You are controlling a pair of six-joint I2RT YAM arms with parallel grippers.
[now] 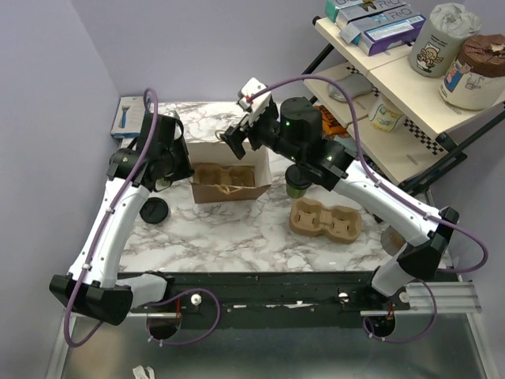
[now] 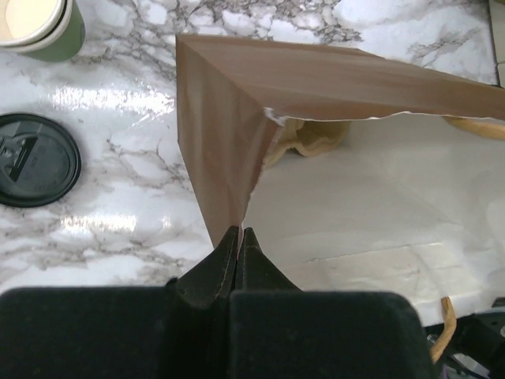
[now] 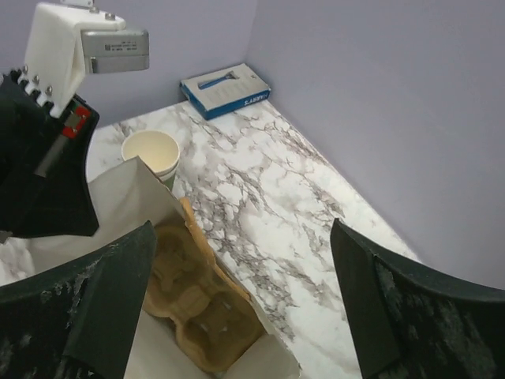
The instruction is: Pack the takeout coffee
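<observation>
The brown paper bag (image 1: 229, 166) stands open at mid-table with a pulp cup tray (image 1: 227, 177) inside. My left gripper (image 1: 180, 170) is shut on the bag's left edge; its fingertips pinch the paper wall (image 2: 229, 142) in the left wrist view. My right gripper (image 1: 241, 134) is open and empty above the bag's back rim, with the tray (image 3: 197, 308) below it. A dark-green cup with a dark top, the takeout coffee (image 1: 297, 186), stands right of the bag, partly under the right arm. A lidless green cup (image 2: 35, 28) stands left of the bag and also shows in the right wrist view (image 3: 151, 154).
A loose black lid (image 1: 154, 210) lies on the marble left of the bag (image 2: 35, 160). A second pulp tray (image 1: 325, 221) lies front right. A blue box (image 1: 130, 117) sits at the back left corner. A shelf rack (image 1: 410, 95) with goods stands at the right.
</observation>
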